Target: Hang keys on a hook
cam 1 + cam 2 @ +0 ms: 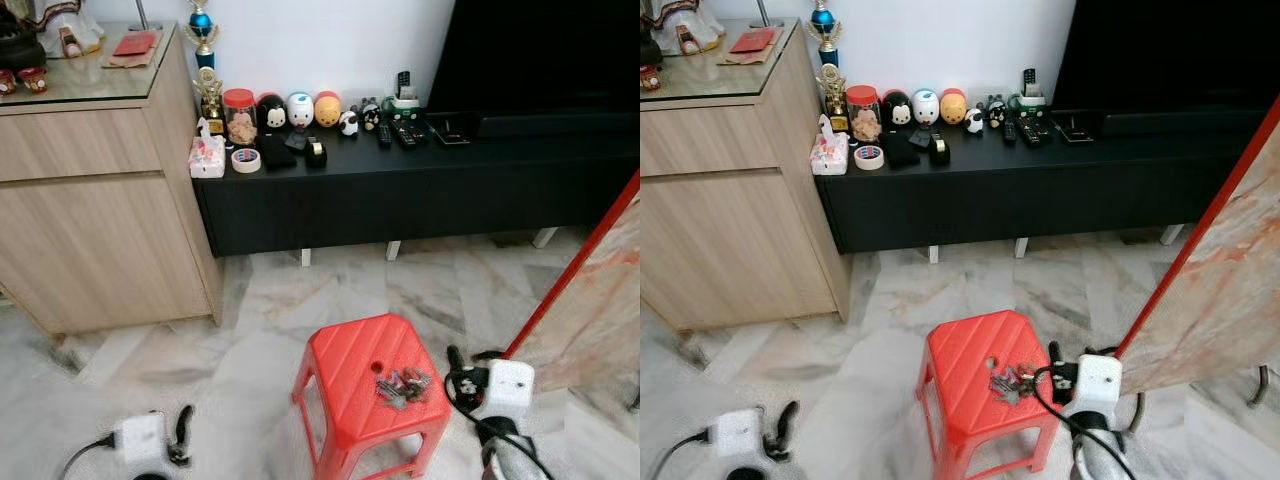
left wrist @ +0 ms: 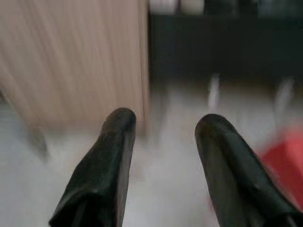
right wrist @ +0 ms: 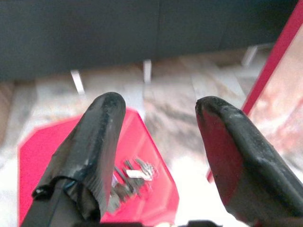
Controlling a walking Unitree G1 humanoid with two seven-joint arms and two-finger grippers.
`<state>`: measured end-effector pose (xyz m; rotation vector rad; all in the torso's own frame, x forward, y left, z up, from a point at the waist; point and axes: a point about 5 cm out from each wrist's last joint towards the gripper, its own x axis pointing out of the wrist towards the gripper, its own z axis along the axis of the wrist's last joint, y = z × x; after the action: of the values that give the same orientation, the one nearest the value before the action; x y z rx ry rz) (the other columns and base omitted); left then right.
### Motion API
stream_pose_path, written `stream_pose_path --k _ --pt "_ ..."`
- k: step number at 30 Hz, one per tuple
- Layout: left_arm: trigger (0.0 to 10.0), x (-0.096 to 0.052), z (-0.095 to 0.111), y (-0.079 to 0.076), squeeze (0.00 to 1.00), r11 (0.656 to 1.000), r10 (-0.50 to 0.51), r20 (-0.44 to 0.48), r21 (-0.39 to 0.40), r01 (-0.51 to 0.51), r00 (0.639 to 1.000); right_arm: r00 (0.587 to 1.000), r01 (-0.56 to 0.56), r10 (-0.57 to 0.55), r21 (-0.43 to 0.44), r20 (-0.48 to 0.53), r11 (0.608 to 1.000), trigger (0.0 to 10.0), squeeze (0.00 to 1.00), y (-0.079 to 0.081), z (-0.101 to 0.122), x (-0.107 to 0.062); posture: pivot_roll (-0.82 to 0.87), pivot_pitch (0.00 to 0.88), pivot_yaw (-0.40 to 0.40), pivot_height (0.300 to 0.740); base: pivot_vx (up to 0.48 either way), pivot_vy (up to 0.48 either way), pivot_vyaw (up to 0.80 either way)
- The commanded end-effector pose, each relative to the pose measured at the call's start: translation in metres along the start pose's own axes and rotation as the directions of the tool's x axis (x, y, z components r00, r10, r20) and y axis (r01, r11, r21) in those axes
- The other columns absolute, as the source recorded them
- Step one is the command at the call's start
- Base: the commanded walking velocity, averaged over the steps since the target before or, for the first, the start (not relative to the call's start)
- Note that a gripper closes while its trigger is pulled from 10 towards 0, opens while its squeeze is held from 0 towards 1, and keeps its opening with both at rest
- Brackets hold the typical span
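- We've got open marble floor [image 1: 300, 300] between the red stool [image 1: 350, 385] and the black TV console [image 1: 420, 190], nothing lying on it.
- The stool top is bare apart from the keys [image 1: 402, 387] near its right edge, so there's room to come down from above.
- On our right, a red-edged marble-print panel [image 1: 590, 290] leans in just beside the stool, crowding that side.
- The wooden cabinet [image 1: 100, 210] blocks the left, well apart from the stool.
- The console's left end is packed with jars and figurines [image 1: 290, 115].
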<state>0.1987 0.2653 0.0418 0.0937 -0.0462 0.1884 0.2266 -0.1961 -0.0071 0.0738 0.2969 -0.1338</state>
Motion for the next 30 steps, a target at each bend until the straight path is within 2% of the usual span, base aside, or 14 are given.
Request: stream_pose_path --k 1,3,4,7,11,17,20,22,23,26,30 --pt "10.0 0.009 0.012 -0.002 0.0 0.999 -0.025 0.031 -0.029 0.026 0.999 0.997 0.02 -0.018 0.029 -0.07 0.999 10.0 0.0 0.0 -0.009 0.001 0.09 0.0 -0.055 0.74 0.0 0.0 0.0" --pt "10.0 0.01 0.012 -0.002 0.0 0.999 -0.026 0.031 -0.03 0.027 0.999 0.996 0.027 -0.023 0.036 -0.083 0.999 10.0 0.0 0.0 -0.011 0.002 0.09 0.0 -0.054 0.74 0.0 0.0 0.0" --pt "10.0 0.012 0.013 -0.001 0.0 0.999 -0.028 0.032 -0.02 0.029 0.999 0.987 0.052 -0.044 0.051 -0.156 0.997 10.0 0.0 -0.003 -0.022 0.002 0.09 0.0 -0.048 0.74 0.0 0.0 0.0" --pt "10.0 0.013 0.02 0.0 0.0 0.999 -0.036 0.027 -0.015 0.037 0.999 0.964 0.08 -0.064 0.051 -0.257 0.996 10.0 0.0 -0.008 -0.036 0.0 0.09 0.0 -0.045 0.74 0.0 0.0 0.0" --pt "10.0 0.01 0.04 0.001 0.0 0.999 -0.036 0.022 -0.028 0.037 0.999 0.963 0.095 -0.085 0.027 -0.257 0.995 10.0 0.0 -0.011 -0.037 0.0 0.11 0.0 -0.05 0.74 0.0 0.0 0.0" --pt "10.0 0.011 0.073 -0.01 0.0 0.994 -0.107 0.125 0.018 0.105 0.986 0.995 0.034 -0.033 0.013 -0.094 0.999 10.0 0.0 -0.009 -0.013 0.006 0.12 0.0 -0.057 0.74 0.0 0.0 0.0" --pt "10.0 0.007 0.088 -0.019 0.0 0.987 -0.16 0.147 0.045 0.155 0.976 1.0 0.004 -0.004 -0.044 -0.017 0.999 10.0 0.0 -0.01 -0.003 0.002 0.12 0.0 -0.059 0.74 0.0 0.0 0.0" --pt "10.0 0.0 0.103 -0.03 0.0 0.975 -0.218 0.15 0.072 0.209 0.964 0.996 0.0 0.008 -0.084 0.094 0.996 10.0 0.0 -0.014 0.014 -0.007 0.11 0.0 -0.061 0.74 0.0 0.0 0.0" --pt "10.0 0.0 0.103 -0.03 0.0 0.975 -0.218 0.15 0.072 0.209 0.964 0.996 0.0 0.008 -0.084 0.094 0.996 10.0 0.0 -0.014 0.014 -0.007 0.11 0.0 -0.061 0.74 0.0 0.0 0.0" --pt "10.0 -0.006 0.107 -0.037 0.0 0.967 -0.25 0.146 0.082 0.24 0.957 0.978 -0.017 0.044 -0.137 0.203 0.99 10.0 0.0 -0.013 0.037 -0.017 0.1 0.0 -0.059 0.74 0.0 0.0 0.0" --pt "10.0 -0.01 0.103 -0.038 0.0 0.969 -0.245 0.119 0.076 0.237 0.962 0.96 -0.047 0.098 -0.196 0.264 0.98 10.0 0.0 -0.009 0.054 -0.026 0.09 0.0 -0.061 0.74 0.0 0.0 0.0"
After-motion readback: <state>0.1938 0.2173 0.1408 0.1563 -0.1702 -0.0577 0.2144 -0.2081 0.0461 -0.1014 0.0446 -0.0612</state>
